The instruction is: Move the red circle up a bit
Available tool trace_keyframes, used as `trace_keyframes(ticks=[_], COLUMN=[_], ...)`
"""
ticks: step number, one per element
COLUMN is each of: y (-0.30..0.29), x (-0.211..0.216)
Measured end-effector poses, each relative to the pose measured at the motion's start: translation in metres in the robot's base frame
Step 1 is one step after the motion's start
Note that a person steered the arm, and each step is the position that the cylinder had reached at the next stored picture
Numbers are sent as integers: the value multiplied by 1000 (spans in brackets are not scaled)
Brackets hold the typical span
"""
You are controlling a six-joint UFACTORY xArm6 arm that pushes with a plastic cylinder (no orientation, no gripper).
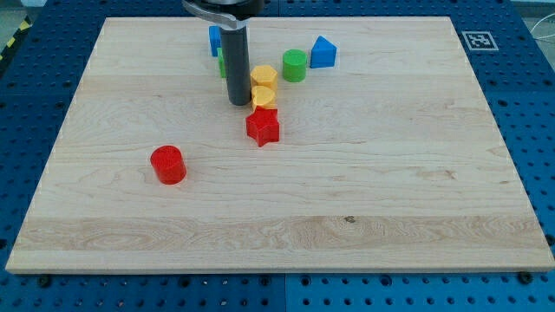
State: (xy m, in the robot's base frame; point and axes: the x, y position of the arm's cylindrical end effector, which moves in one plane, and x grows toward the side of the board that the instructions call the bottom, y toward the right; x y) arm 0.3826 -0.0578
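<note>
Camera view: the red circle point(167, 165), a short smooth cylinder, stands alone on the pale wood-grain surface point(390, 191), toward the view's lower left, with bare board around it on every side. My tip point(238, 102) rests on the board well up and to the right of it, just left of two stacked-looking yellow blocks point(264, 85), nearly touching them. A red star point(263, 126) sits just below the yellow pair. A green cylinder point(294, 66) and a blue block point(323, 53) lie further right; a second blue block point(214, 39) and a green block point(223, 62) are partly hidden behind the dark matte rod. No jaws here, only the rod.
</note>
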Motion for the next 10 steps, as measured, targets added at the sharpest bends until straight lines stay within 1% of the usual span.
trace_keyframes(ticks=[1, 2, 3, 4, 6, 7, 8, 9, 10], y=[-3, -22, -69, -104, -120, -172, -235, -247, -247], x=[0, 0, 0, 0, 0, 0, 0, 3, 36])
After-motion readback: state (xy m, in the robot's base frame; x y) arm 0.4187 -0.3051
